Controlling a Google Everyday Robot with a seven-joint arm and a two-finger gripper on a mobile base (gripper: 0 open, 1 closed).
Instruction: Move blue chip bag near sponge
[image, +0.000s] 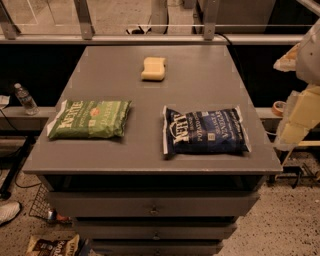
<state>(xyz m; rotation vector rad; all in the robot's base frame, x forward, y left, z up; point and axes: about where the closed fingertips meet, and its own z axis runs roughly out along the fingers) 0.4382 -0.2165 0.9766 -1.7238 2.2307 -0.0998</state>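
Observation:
The blue chip bag (206, 131) lies flat on the right front part of the grey table (150, 95), its white lettering turned sideways. The sponge (153, 68) is pale yellow and lies near the table's back edge, around the middle, well apart from the bag. My gripper (298, 119) hangs at the right edge of the view, beyond the table's right side, to the right of the blue chip bag and not touching it. It holds nothing that I can see.
A green chip bag (90, 119) lies on the table's left front part. The table has drawers (154, 205) below. A water bottle (25, 99) stands on a ledge at the left. A rail (150, 39) runs behind the table. Snack bags (52, 246) lie on the floor.

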